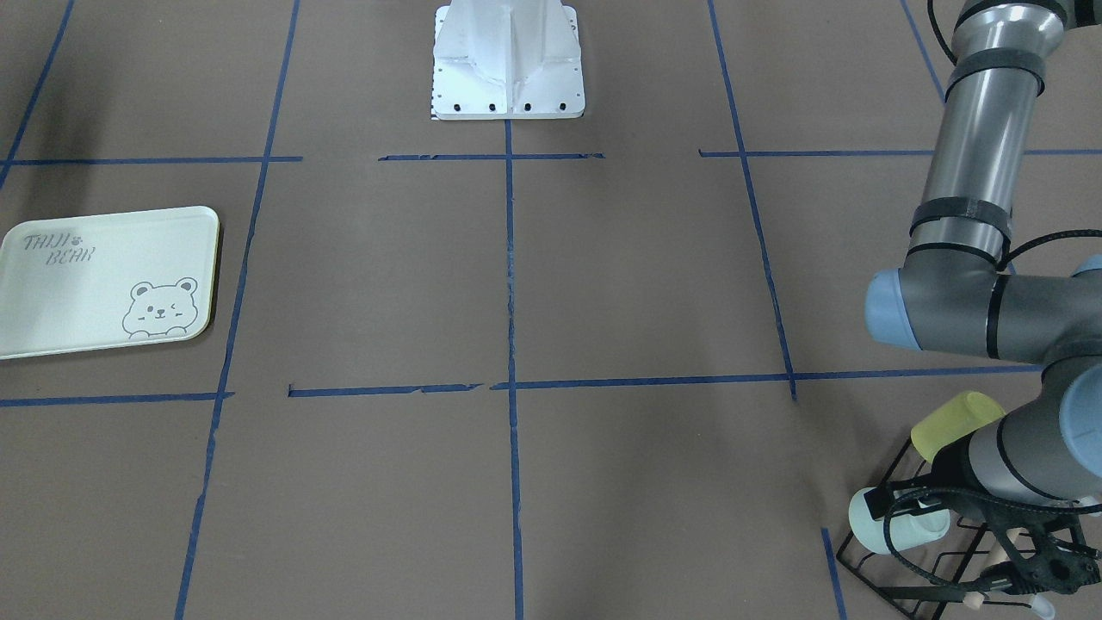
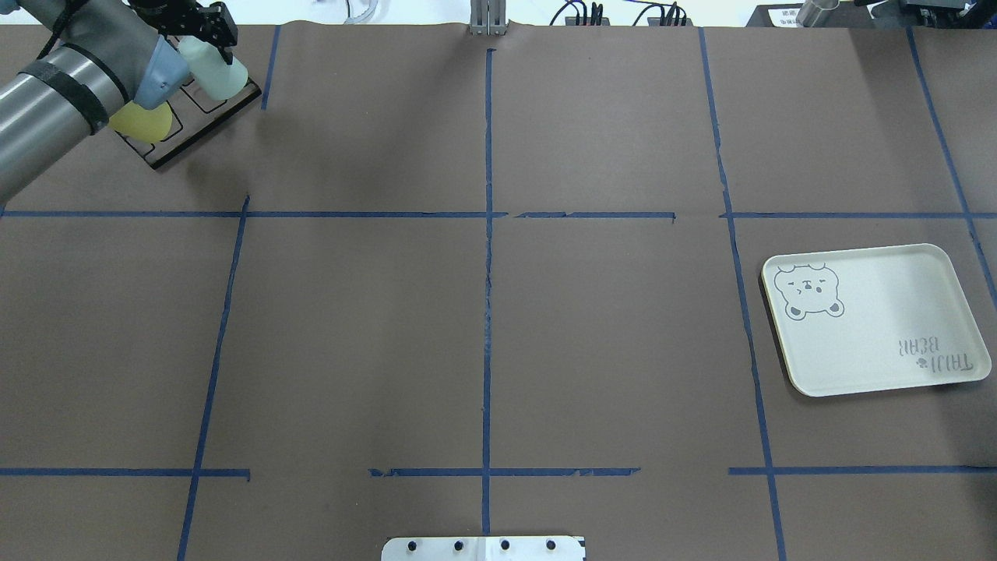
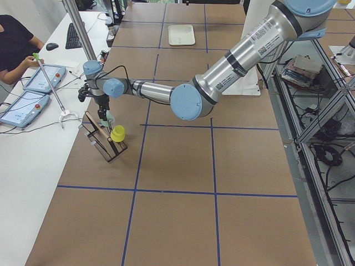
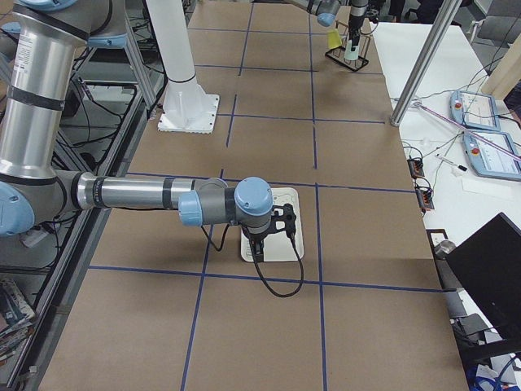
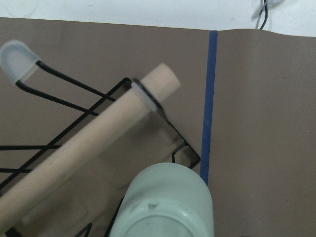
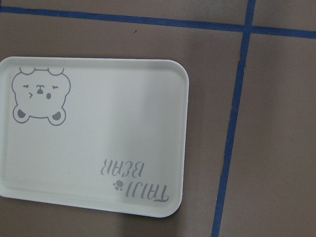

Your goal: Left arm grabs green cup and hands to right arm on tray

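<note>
The green cup lies tilted on a peg of a black wire rack at the table's far left corner, shown as green cup from overhead. My left gripper is right at it, open, one black finger lying along the cup's side. The left wrist view shows the cup's base close below, and no fingers. The tray with the bear drawing lies on the right side. My right gripper hovers over the tray, open.
A yellow cup sits on the same rack beside the green one. A wooden peg crosses the left wrist view. The white robot base stands at the middle of the table's edge. A person sits at a side desk with tablets.
</note>
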Available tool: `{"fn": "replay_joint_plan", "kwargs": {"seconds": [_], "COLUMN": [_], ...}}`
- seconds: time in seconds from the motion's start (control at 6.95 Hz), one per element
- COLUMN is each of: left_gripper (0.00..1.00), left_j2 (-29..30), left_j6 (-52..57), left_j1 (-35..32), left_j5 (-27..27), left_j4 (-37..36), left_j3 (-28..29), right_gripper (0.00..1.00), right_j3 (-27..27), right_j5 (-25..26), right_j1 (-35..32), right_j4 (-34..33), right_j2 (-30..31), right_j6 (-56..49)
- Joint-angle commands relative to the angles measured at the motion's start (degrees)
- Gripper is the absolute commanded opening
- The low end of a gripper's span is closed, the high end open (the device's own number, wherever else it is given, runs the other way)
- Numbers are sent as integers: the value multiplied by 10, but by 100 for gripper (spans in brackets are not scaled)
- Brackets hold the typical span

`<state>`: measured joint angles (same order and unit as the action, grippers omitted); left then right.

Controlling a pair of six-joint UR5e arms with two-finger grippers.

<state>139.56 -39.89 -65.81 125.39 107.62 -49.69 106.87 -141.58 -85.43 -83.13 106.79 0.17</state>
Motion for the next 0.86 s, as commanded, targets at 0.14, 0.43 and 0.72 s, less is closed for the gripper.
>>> {"fn": "replay_joint_plan", "kwargs": {"seconds": [0.14,0.43,0.72], "left_gripper": [6,6,6], "left_j2": [-5,-34,-39], "left_j6": [4,13,4], "left_j1": [-36,-54,-58], "left_j5": [-9,-13,-11], "left_j4": [-45,-194,-305], "left_j3": [-77,-244,-360], "right_gripper": [100,100,100], "right_j3": [-1,-1,-1], "right_j5": [-5,-6,-29], "right_j1": [6,14,28], "right_j4": [0,0,2], "right_j2": [-2,-4,-17], "right_j6": [0,0,2]}}
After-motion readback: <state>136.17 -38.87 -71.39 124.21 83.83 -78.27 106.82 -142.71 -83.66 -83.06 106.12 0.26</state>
